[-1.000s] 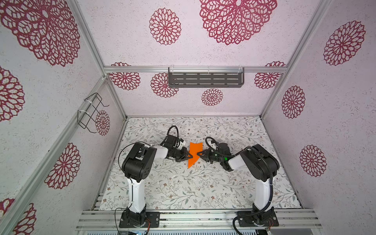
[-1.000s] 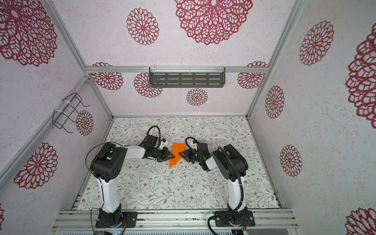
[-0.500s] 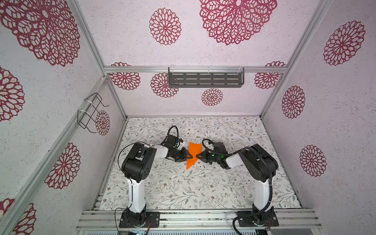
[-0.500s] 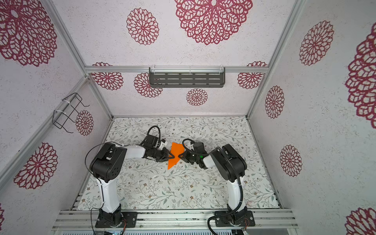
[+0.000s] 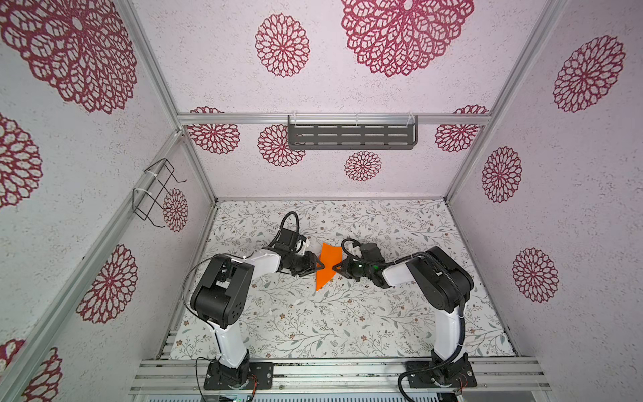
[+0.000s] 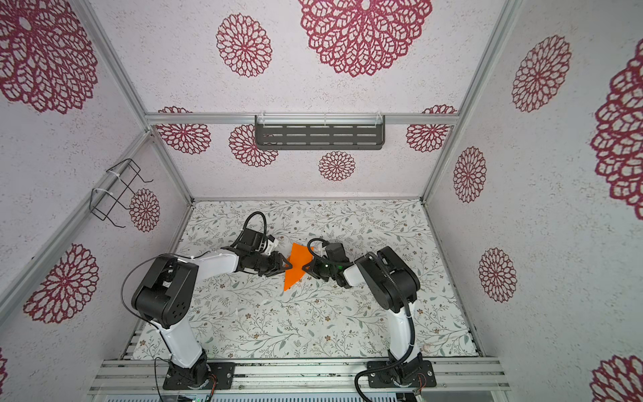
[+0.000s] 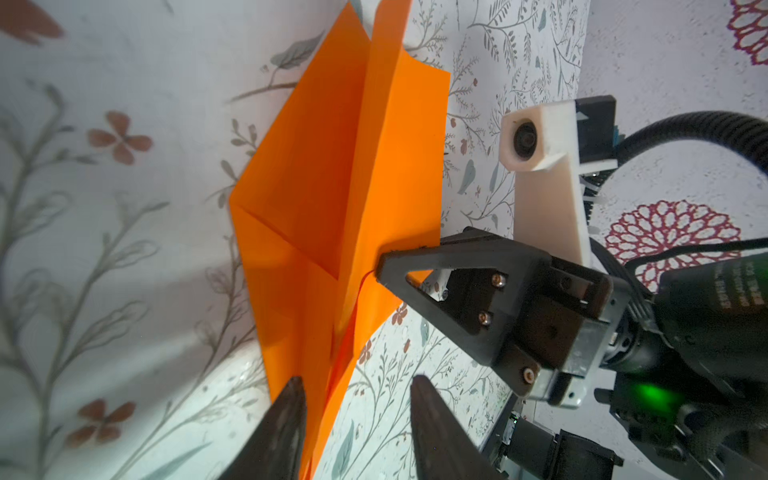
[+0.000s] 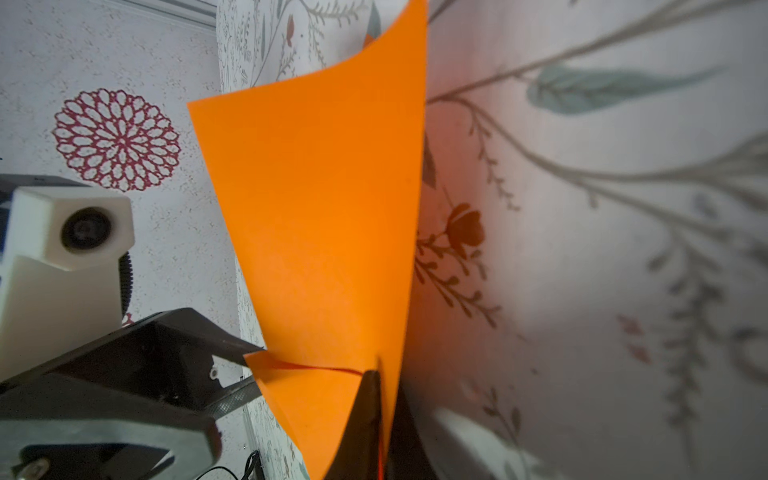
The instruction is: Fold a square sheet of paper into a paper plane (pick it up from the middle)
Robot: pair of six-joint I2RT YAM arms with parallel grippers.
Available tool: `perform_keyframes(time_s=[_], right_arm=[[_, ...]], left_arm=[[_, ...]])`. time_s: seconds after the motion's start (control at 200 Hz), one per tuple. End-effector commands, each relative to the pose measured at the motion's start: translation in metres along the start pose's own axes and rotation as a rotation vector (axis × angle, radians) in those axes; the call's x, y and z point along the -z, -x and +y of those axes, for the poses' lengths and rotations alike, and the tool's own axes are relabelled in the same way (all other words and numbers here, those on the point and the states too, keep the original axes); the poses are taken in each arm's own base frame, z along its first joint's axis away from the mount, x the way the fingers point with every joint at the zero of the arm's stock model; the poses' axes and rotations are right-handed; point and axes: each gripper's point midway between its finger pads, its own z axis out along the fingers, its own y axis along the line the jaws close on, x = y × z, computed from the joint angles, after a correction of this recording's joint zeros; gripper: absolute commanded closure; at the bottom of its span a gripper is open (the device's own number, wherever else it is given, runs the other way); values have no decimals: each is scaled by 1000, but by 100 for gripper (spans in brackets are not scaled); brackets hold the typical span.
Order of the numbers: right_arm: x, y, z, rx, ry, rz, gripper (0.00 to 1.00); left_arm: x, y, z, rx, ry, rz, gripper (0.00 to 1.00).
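Floral-print table cover (image 5: 278, 330); grey slotted shelf (image 5: 351, 137) on back wall, 12 o'clock; black wire rack (image 5: 155, 191) on side wall, 9 o'clock; red rosette prints (image 5: 282, 45).

The left arm (image 5: 222, 289) and right arm (image 5: 442, 278), 2 alike, have white tubular links, bulky black joint housings and black base plates (image 5: 261, 375). Black corrugated cable (image 7: 685, 124) loops at each wrist. The right gripper (image 7: 381, 269) shows black triangular open-frame fingers (image 7: 490, 253), silver screws (image 7: 498, 279), a white camera housing (image 7: 536, 141) and a green light (image 7: 652, 392).
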Motion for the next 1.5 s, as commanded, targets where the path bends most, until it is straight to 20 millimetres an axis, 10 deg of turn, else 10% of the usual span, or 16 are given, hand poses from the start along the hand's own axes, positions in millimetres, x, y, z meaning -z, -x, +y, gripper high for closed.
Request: perform_keyframes(time_s=[0.0, 0.41, 1.496], right_arm=[[-3, 1, -5, 13, -31, -2, 91], [-4, 0, -4, 10, -38, 7, 90], [-10, -10, 24, 12, 65, 84, 78]], left_arm=[[13, -3, 7, -2, 59, -43, 58], [7, -7, -27, -61, 25, -74, 81], [-28, -6, 24, -61, 249, 7, 92]])
